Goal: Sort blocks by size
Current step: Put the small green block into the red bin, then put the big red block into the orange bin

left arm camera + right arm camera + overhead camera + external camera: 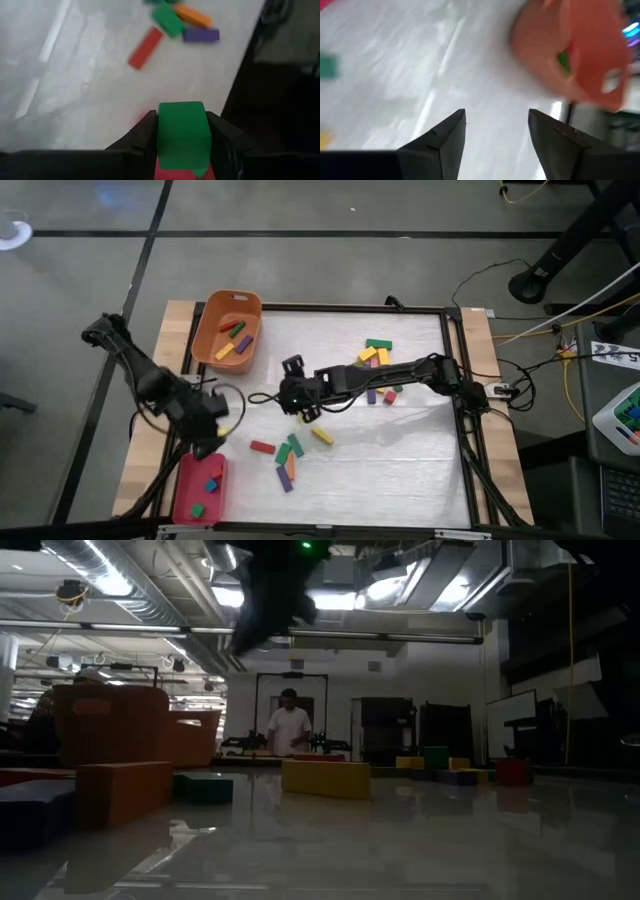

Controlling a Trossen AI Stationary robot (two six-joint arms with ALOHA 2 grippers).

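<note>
Just above the red tray's (186, 498) far end, a green cube (182, 131) is held in the left pincer (210, 430), while the right pincer (304, 408) hangs empty and spread mid-worktop.

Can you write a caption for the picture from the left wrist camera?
Left gripper holding a green cube between its fingers, above a red tray.

Two dark, slender jointed arms are seen from above, each built of black segments with bulkier housings at the joints; black cables are looped beside the left arm (165, 395); the right gripper (496, 131) ends in two matte black, wedge-shaped fingers (445, 135).
</note>
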